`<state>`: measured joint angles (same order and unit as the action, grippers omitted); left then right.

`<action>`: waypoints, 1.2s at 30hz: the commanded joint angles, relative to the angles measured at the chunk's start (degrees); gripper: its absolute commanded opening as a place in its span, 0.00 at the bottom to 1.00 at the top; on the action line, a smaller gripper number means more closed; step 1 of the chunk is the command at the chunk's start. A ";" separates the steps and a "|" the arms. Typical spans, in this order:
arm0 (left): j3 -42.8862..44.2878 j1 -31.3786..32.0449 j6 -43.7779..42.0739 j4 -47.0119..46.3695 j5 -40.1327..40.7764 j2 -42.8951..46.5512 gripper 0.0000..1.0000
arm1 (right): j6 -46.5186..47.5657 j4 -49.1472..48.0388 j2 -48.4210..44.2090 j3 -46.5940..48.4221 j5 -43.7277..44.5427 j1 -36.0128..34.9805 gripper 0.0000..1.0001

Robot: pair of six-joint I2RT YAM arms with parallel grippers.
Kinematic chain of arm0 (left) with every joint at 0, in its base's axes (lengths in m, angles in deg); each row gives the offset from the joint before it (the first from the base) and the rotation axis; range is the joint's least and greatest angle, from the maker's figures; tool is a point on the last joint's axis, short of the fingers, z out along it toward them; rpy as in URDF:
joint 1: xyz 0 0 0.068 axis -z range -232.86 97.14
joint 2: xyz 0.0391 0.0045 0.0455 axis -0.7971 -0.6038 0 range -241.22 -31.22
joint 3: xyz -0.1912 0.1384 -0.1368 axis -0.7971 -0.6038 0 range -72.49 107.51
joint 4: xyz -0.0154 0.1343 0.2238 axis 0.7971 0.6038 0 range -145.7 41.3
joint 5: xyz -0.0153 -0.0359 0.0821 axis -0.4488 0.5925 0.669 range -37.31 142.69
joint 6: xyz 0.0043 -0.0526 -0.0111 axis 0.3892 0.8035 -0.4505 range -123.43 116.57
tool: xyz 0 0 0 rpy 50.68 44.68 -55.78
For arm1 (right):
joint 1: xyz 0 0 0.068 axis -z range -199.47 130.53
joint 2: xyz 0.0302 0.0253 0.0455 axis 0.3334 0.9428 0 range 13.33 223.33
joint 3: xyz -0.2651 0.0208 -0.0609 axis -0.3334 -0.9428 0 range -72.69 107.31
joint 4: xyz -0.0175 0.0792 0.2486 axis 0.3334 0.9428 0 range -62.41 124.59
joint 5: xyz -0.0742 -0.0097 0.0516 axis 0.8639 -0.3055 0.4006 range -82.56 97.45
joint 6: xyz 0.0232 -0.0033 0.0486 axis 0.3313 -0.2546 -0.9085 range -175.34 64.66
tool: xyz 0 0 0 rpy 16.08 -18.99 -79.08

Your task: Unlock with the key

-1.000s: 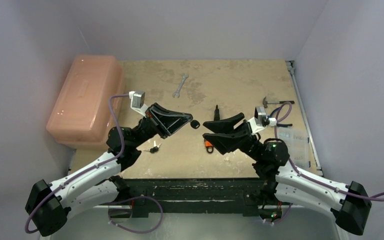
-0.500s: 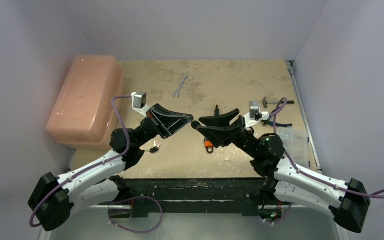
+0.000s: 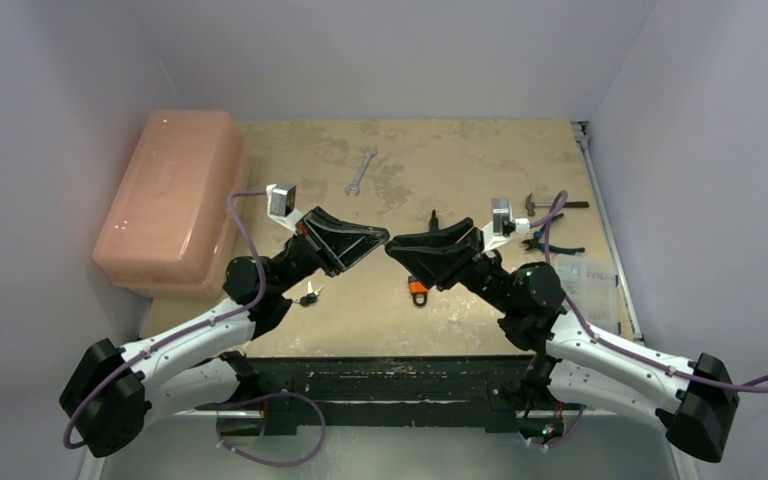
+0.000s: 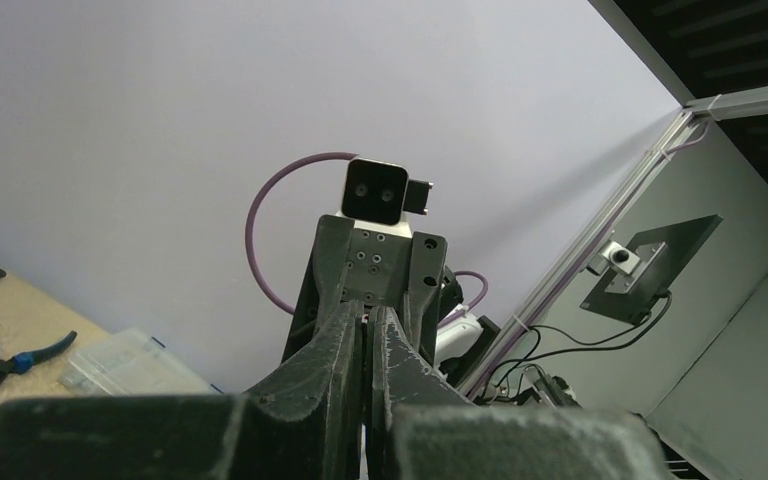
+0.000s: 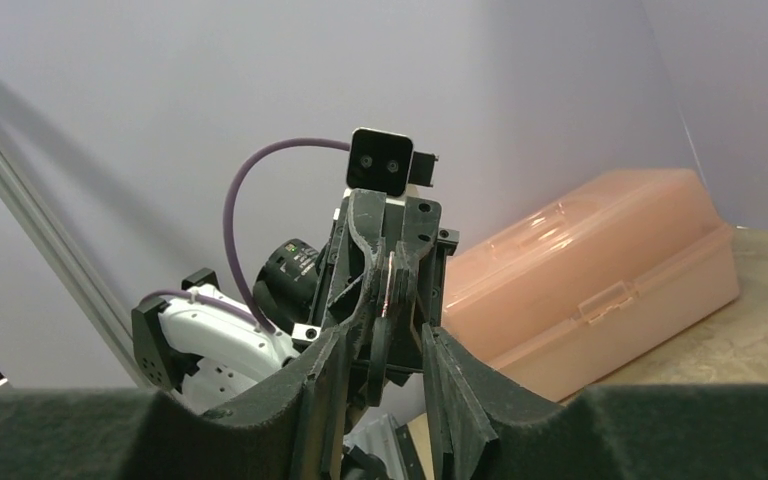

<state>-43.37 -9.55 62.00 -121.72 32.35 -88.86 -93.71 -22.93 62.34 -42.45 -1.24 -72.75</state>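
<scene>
As left jaws clamp a small metal piece [image 5: 392, 283], maybe the key, part-open right jaws flank it from three o'clock; unlocking not begun.

Plain pale lavender walls box the cell in: back wall [image 3: 390, 60] at 12 o'clock, left wall [image 3: 40, 150] at 9, right wall [image 3: 720, 150] at 3. Counter [image 3: 460, 160] is tan, scuffed and blotchy. Aluminium rail [image 3: 605, 230] runs along its 3 o'clock edge, black front rail [image 3: 390, 375] at 6. Light is even and diffuse, shadows soft.
</scene>
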 commanded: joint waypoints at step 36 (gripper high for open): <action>-0.81 0.14 -1.75 -1.66 1.65 -0.36 0.00 | 0.17 2.93 0.94 2.98 0.09 0.01 0.00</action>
<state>-44.26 -9.57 61.34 -122.07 33.99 -89.74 -93.95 -19.96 63.57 -41.73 -1.05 -72.75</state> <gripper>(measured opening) 0.041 0.045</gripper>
